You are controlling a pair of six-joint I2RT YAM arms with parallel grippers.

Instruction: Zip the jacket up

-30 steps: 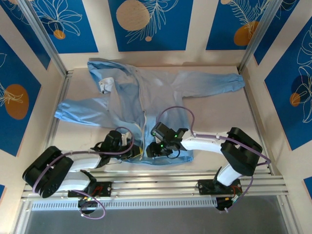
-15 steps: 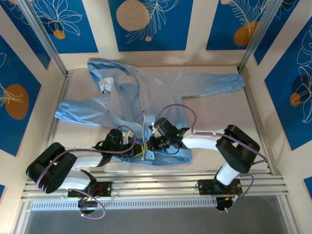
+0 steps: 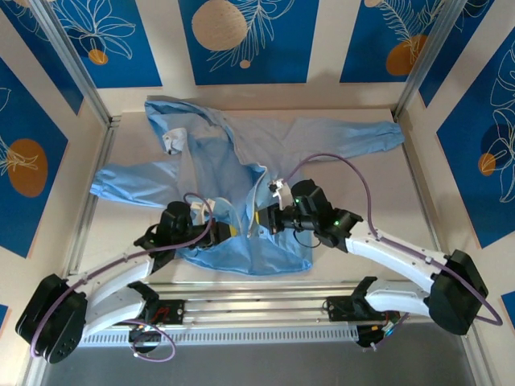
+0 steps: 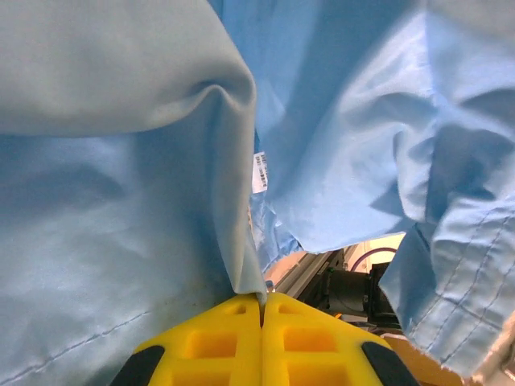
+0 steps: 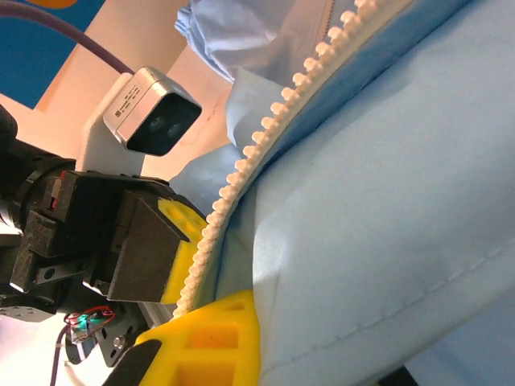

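jacket: the jacket (image 3: 233, 153) lies spread on the table (image 3: 362, 193), hood end far from my fingers, hem end lifted up at them.
left fingers: left gripper (image 4: 262, 310) is pressed together on a fold of one front panel; the cloth rises straight off the tips.
right fingers: right gripper (image 3: 265, 219) is closed on the other front edge; the zipper teeth (image 5: 265, 137) run just past its yellow finger (image 5: 213, 338).
why: I judge each side pins one front edge at the bottom so both zipper halves meet between the fingertips.
left arm pose: stretched low, reaching inward.
right arm pose: elbow out wide, forearm angled back inward, fingers facing the left ones, close by.
risk: I expect the thin fabric to slip easily.
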